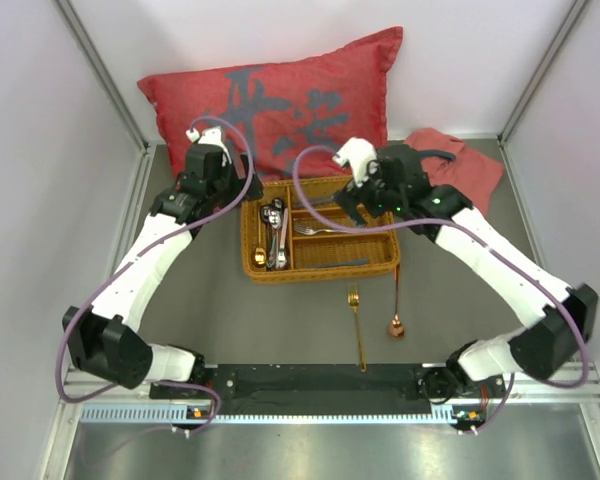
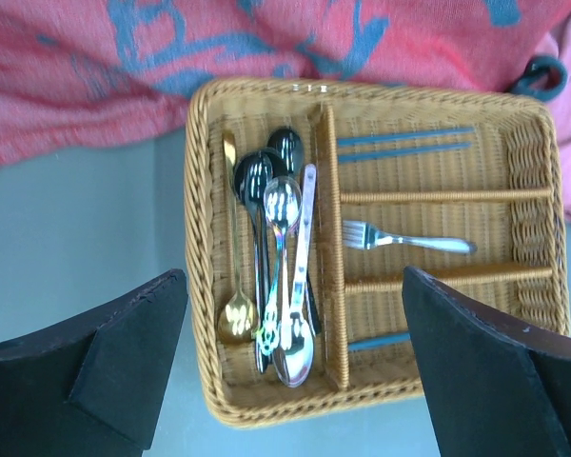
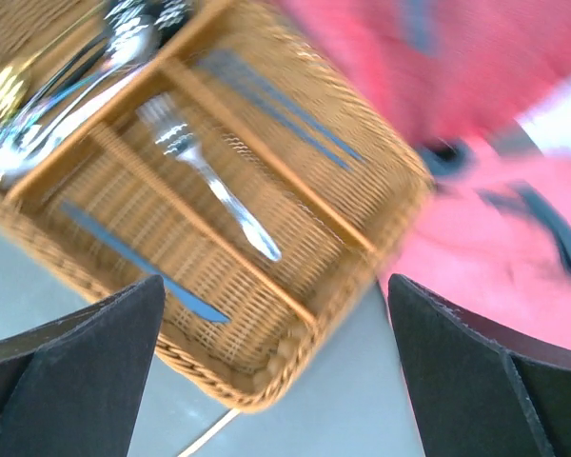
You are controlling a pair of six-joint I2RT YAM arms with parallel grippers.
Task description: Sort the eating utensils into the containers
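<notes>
The tan wicker tray (image 1: 320,272) lies mid-table. Its long compartment holds several spoons (image 2: 281,276) in silver, gold and black. Of the shorter compartments, one has dark blue chopsticks (image 2: 404,143), one a silver fork (image 2: 404,238), one a dark blue knife (image 2: 381,341). A gold fork (image 1: 356,325) and a copper spoon (image 1: 394,310) lie on the table in front of the tray. My left gripper (image 2: 293,286) hangs open above the tray's left end. Over the tray's right end my right gripper (image 3: 274,286) is open, holding nothing; its view is blurred.
A red cushion (image 1: 280,100) leans against the back wall just behind the tray. A crumpled red cloth (image 1: 460,165) lies at the back right, beside my right wrist. White walls close in both sides of the table.
</notes>
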